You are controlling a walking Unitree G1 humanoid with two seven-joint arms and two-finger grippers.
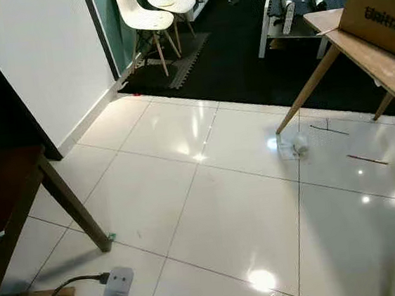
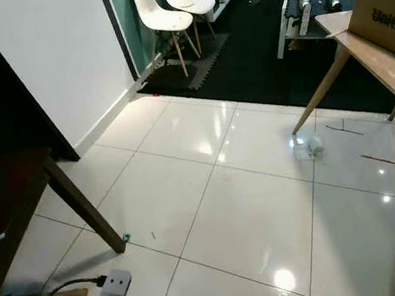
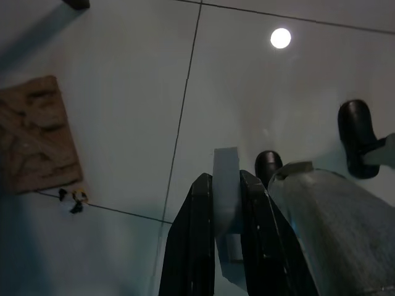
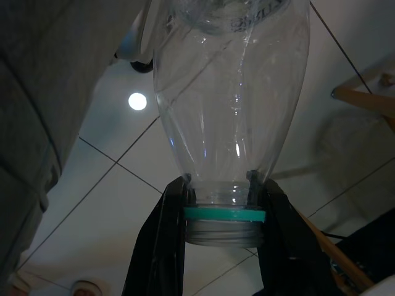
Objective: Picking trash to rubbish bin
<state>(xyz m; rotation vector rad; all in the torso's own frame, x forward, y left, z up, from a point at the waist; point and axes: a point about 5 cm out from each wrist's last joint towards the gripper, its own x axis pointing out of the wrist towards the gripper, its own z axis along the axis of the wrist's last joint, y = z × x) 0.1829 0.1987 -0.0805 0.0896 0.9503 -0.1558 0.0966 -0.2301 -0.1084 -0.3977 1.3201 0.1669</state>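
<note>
The right gripper (image 4: pixel 223 216) is clamped on the neck of a clear plastic bottle (image 4: pixel 231 92): empty, uncapped, with a teal ring under its threaded mouth and faint printing near the top of the frame. The left gripper (image 3: pixel 227 203) has its fingers pressed together on a flat pale strip (image 3: pixel 226 185). In the head view, a crumpled clear wrapper (image 1: pixel 295 145) lies on the glossy white floor (image 1: pixel 226 216) at right of centre, beside the wooden counter's leg (image 1: pixel 311 83).

White chairs (image 1: pixel 149 11) by the wall; cardboard box (image 1: pixel 380 5) on wooden table (image 1: pixel 368 52).
</note>
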